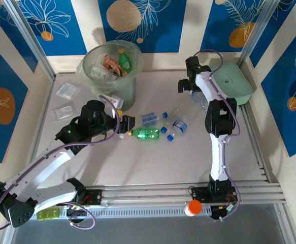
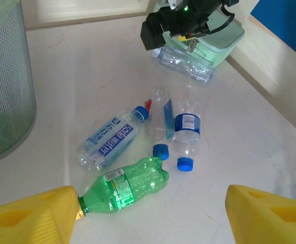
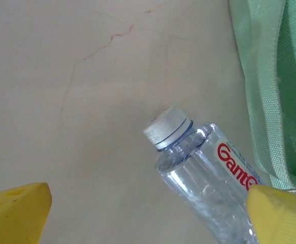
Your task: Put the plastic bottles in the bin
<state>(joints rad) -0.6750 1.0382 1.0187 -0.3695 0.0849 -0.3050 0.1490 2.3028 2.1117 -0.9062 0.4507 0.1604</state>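
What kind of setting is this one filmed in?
Probably a staged robot test cell: a pale tabletop framed by aluminium rails, blue leaf-patterned wall panels close around it, and a left arm and right arm bolted on.

This is a robotics lab test cell rather than a home or shop. Two white-and-black robot arms (image 1: 218, 152) are bolted to a grooved silver aluminium rail (image 1: 153, 195) along the near edge of a pale, marble-look tabletop (image 1: 153, 162), with purple cables (image 1: 109, 101) looped along them. Slanted silver aluminium posts (image 1: 28, 38) frame the enclosure, and its walls are cream and blue printed panels (image 1: 163, 25) with white leaf outlines and orange circles, a staged backdrop.
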